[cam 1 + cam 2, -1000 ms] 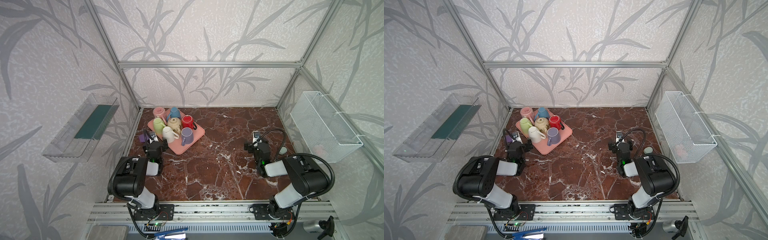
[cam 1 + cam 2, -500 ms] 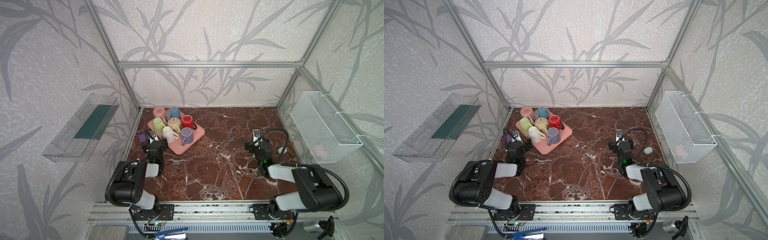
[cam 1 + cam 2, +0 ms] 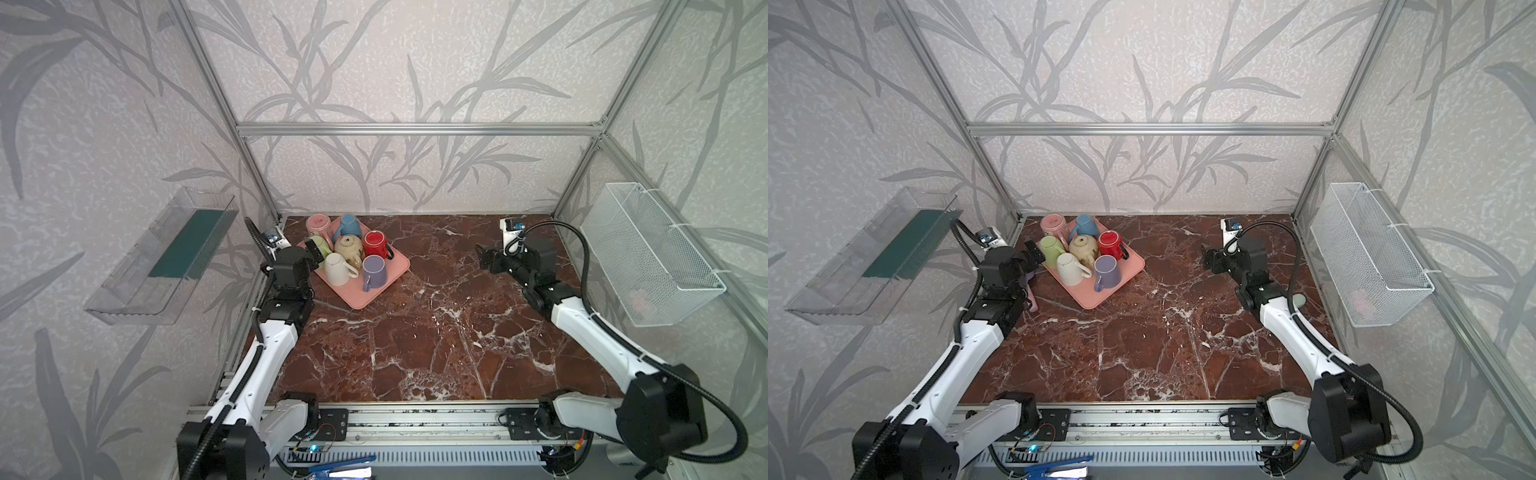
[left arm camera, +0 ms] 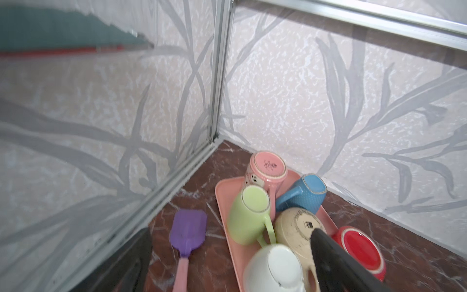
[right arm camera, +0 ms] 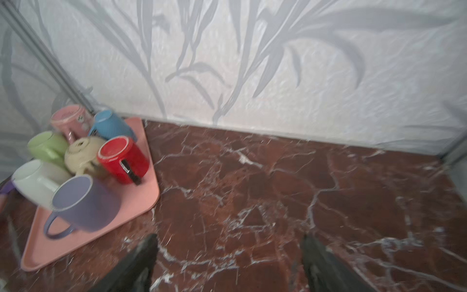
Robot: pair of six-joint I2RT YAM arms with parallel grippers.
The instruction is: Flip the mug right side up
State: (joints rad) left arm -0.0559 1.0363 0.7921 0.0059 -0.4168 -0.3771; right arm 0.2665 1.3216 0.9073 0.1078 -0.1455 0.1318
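Evidently, red mug (image 3: 376, 243) base up, axis upright, left pincer (image 4: 231, 235) and right pincer (image 5: 228, 239) apart

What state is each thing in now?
Pink mug: upside down.
Blue mug: upside down.
Green mug: upside down.
Beige mug: upside down.
Red mug: upside down.
White mug: upside down.
Purple mug: upside down.
Left end effector: open.
Right end effector: open.

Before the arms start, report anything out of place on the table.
All the mugs on the pink tray stand mouth down, and the beige mug seems tilted. A purple spatula lies beside the tray.
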